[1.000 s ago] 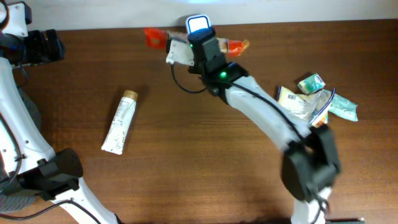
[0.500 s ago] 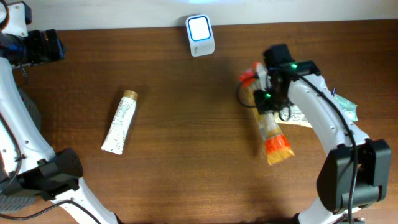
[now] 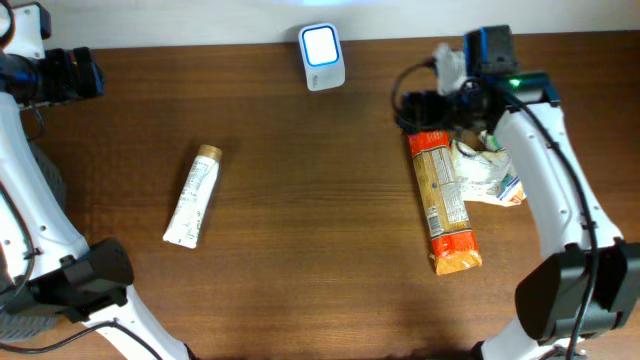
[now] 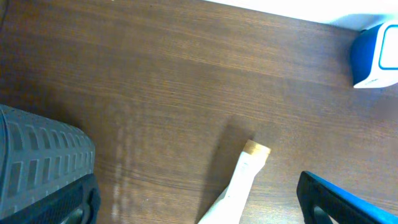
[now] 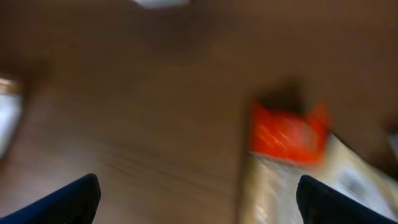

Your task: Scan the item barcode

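Observation:
The white and blue barcode scanner (image 3: pixel 322 45) stands at the table's far edge, also in the left wrist view (image 4: pixel 376 55). A long packet with orange ends (image 3: pixel 442 200) lies flat on the table at the right. My right gripper (image 3: pixel 420 105) hovers open just beyond its far end, holding nothing. The right wrist view is blurred and shows the packet's orange end (image 5: pixel 289 134) below, between the spread fingers (image 5: pixel 320 199) of the right gripper (image 5: pixel 199 199). A white tube (image 3: pixel 193 195) lies at the left. My left gripper (image 3: pixel 72 73) is open, high at the far left, well away from the tube (image 4: pixel 239 180).
A pile of small packets (image 3: pixel 490 172) lies against the long packet's right side, under the right arm. The left arm's base (image 3: pixel 85 280) stands at the near left. Bare wood stretches between the tube and the long packet.
The right gripper carried the long packet from the scanner to the right side, opened and let it go. The packet now lies flat on the table. The left arm has not moved.

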Controlling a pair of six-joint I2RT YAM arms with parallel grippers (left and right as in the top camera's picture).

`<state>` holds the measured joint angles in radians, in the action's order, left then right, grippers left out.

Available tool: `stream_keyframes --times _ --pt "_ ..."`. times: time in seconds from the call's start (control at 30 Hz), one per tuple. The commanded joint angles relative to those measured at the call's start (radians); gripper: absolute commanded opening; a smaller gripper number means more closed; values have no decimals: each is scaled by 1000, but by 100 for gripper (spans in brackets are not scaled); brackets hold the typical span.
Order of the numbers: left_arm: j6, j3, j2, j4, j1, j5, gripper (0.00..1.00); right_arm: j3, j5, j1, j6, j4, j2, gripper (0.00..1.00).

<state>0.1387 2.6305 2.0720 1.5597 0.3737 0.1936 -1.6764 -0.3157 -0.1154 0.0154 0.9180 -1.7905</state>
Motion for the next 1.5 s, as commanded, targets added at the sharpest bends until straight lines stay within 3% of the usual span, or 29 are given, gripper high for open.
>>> stream_keyframes --times 0.0,0.07,0.2,0.3,0.67,0.7,0.77,1.03,1.23,1.47 --pt "10 11 -24 -2 2 0 99 -8 -97 -101 90 -82 -3 99" --pt "10 11 -24 -2 2 1 99 -6 -96 -154 189 -136 -31 99" --pt "10 11 -24 -2 2 0 99 -6 -53 -251 200 -186 -123 99" --pt "10 11 -24 -2 2 0 99 -6 -21 -270 301 -227 -194 99" --pt "9 11 -24 2 2 1 99 -6 -18 -317 307 -322 -346 100" --pt "2 11 -24 96 2 39 99 -6 -11 -322 307 -326 -349 100" --pt "58 -4 -23 129 -4 160 99 -6 0 -322 299 -332 -350 100" --pt "158 -403 -25 60 -109 116 99 -6 17 -323 277 -332 -350 100" --pt "-114 -780 -25 -232 -94 -143 99 -6 17 -323 277 -332 -350 100" --pt "-147 -1029 -25 -502 -118 -108 99 -6 17 -323 277 -340 -350 99"
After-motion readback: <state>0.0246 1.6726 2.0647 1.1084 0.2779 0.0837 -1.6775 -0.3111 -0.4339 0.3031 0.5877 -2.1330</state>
